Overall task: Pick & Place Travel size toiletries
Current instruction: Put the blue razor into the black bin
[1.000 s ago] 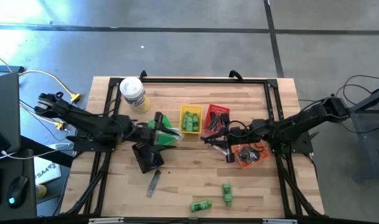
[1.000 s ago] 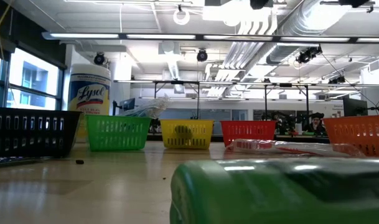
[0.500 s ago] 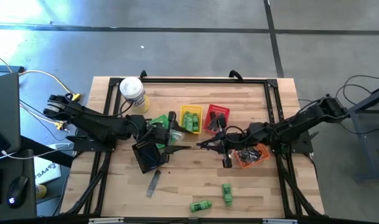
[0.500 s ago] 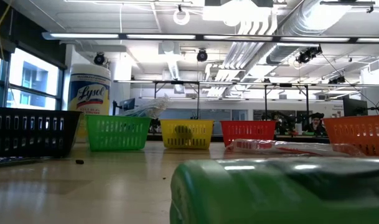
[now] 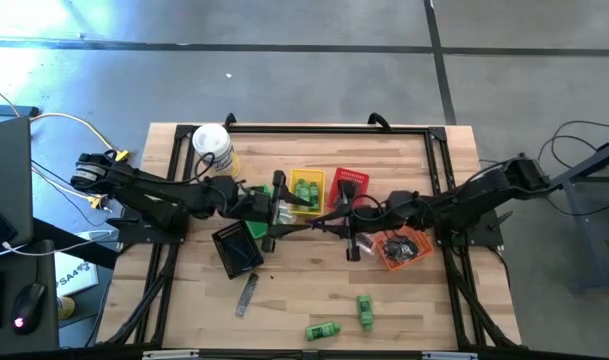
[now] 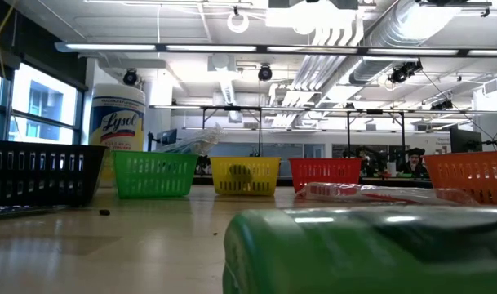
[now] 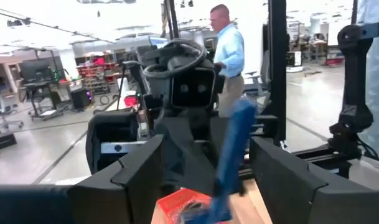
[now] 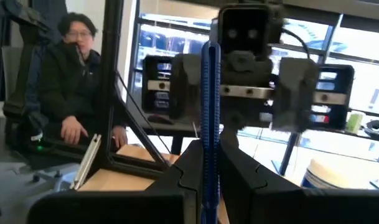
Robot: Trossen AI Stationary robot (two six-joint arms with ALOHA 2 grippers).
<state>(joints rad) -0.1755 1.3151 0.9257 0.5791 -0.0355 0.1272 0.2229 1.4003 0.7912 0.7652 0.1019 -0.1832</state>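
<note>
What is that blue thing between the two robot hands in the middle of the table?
A dark blue razor. The right end effector is shut on it, and the left end effector stands open around its far end. Both wrist views show this; from above it is too small to tell.

The tall white plastic canister with a yellow label point(image 6: 117, 129), standing at the far left of the table, reads "Lysol" in slanted white script. Nothing else is legible.

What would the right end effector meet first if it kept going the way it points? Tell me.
Probably the left end effector: the right end effector, shut on a blue razor, points straight at it, open, above the table's middle. How far apart they are is unclear.
</note>
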